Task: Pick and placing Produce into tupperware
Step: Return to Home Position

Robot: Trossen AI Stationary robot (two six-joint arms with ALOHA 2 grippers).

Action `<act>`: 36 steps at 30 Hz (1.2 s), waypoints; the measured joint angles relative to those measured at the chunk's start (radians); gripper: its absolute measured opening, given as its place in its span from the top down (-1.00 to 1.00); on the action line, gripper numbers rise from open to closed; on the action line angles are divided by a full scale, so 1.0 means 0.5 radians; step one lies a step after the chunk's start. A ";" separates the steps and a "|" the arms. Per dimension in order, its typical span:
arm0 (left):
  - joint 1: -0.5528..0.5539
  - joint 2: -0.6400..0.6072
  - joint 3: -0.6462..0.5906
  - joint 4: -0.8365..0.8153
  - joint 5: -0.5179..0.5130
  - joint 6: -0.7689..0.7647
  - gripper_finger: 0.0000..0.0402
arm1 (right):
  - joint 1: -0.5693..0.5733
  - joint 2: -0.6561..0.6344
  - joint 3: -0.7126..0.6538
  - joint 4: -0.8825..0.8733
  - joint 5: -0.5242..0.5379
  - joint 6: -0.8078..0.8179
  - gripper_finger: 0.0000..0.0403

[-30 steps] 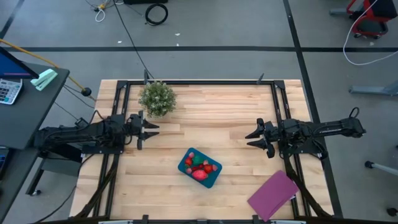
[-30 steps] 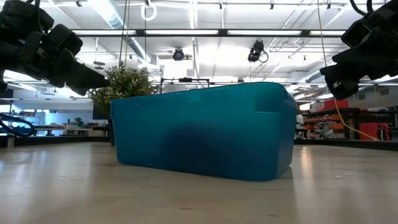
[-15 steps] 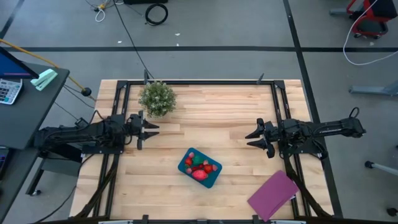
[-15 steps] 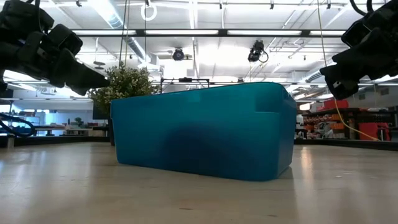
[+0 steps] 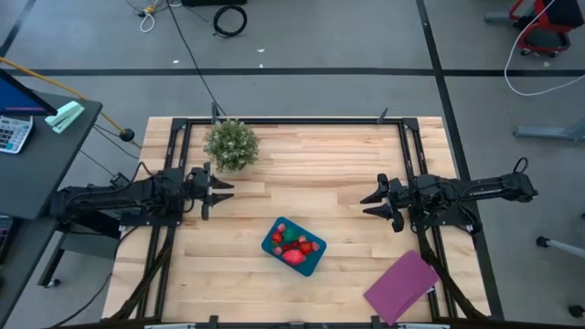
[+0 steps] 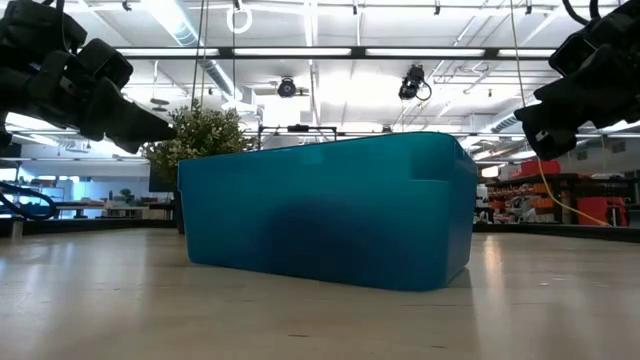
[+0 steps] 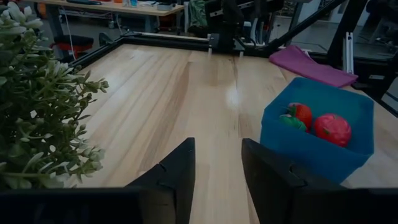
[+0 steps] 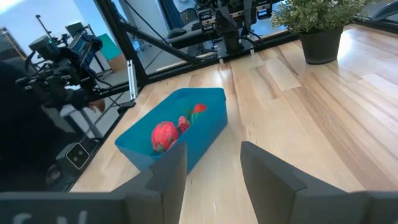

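Both parted and empty, my left tool [image 5: 227, 190] and right tool [image 5: 367, 203] flank the shallow teal-blue plastic tub [image 5: 268, 245] on the wooden worktop [image 5: 311, 164], holding small red and green toy produce [image 5: 292, 249]: light, slick, I judge, best pinched mid-body.

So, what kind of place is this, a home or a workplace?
Probably a robotics lab or workshop. The left arm and right arm wait at the sides of a framed wooden table, loose cables lie on the bare floor, and strip lights hang overhead.
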 joint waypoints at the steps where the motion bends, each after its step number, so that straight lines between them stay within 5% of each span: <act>1: 0.000 0.000 0.000 0.000 0.000 0.000 0.33 | 0.000 0.000 0.000 0.000 0.000 0.000 0.21; 36: 0.000 0.000 0.000 0.000 0.000 0.000 0.26 | 0.000 0.001 0.000 0.000 0.000 0.000 0.21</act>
